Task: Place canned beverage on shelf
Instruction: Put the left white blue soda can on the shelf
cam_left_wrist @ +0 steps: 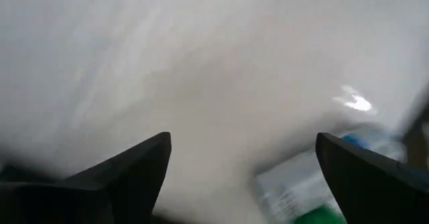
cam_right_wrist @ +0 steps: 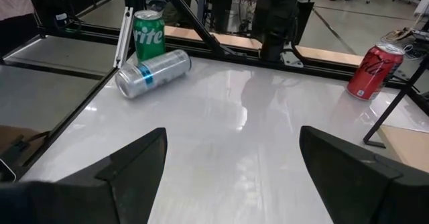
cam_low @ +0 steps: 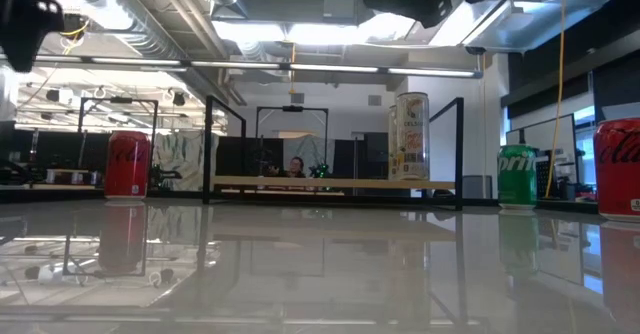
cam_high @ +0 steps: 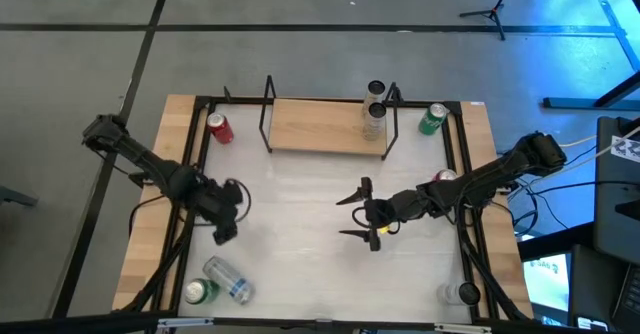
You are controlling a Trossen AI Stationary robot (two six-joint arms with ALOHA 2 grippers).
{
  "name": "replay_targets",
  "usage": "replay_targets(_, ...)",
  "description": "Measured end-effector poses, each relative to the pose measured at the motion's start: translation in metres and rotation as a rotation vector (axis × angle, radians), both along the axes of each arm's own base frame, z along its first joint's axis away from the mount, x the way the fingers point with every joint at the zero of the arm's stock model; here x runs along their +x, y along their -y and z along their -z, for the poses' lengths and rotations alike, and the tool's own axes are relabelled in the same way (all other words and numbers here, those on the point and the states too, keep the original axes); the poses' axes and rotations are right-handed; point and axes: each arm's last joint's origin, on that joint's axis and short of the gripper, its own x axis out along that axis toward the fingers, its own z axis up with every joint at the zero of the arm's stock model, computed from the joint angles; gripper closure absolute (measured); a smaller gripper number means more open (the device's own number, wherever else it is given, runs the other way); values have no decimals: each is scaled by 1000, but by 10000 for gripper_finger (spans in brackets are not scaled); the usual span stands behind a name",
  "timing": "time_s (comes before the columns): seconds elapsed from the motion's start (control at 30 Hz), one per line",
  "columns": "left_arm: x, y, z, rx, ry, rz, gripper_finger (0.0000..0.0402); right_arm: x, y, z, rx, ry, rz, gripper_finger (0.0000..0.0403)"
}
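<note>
My right gripper hangs with fingers apart, empty, before the shelf; my left gripper likewise spread; two pale cans stand on the shelf.

A: Where's the left arm?
B: It reaches in from the tabletop's left edge; the left gripper hangs over the left half, its fingers spread wide and empty.
A: And the right?
B: It comes in from the right edge, elbow bent; the right gripper sits near the tabletop's middle, fingers apart, holding nothing.
</note>
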Motion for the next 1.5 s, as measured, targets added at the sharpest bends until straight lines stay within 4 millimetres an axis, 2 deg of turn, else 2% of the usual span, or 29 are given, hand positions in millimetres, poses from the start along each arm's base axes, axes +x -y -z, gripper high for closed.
replay_targets(0.1, 7, 14, 1, -4, 84, 70, 40, 0, 0, 0, 1, 2, 0, 68)
replay_targets(0.3, 15, 36, 12, -2, 88, 136, 40, 0, 0, 0, 2, 2, 0, 68)
replay_targets(0.6, 39, 77, 38, -127, 118, 224, 40, 0, -2, 0, 83, -16, -53, 68)
replay_targets(0.87, 48, 116, 47, -126, 53, 266, 40, -8, -30, 0, 137, 7, -149, 68)
replay_targets(1.0, 44, 131, 50, -129, 40, 285, 40, -11, -40, -4, 156, 51, -188, 68)
replay_targets(1.2, 28, 151, 64, -87, 0, 366, 40, -12, -47, -1, 161, 43, -185, 68)
replay_targets(1.5, 23, 162, 91, 57, -32, 477, 40, -11, -47, 3, 163, 28, -160, 68)
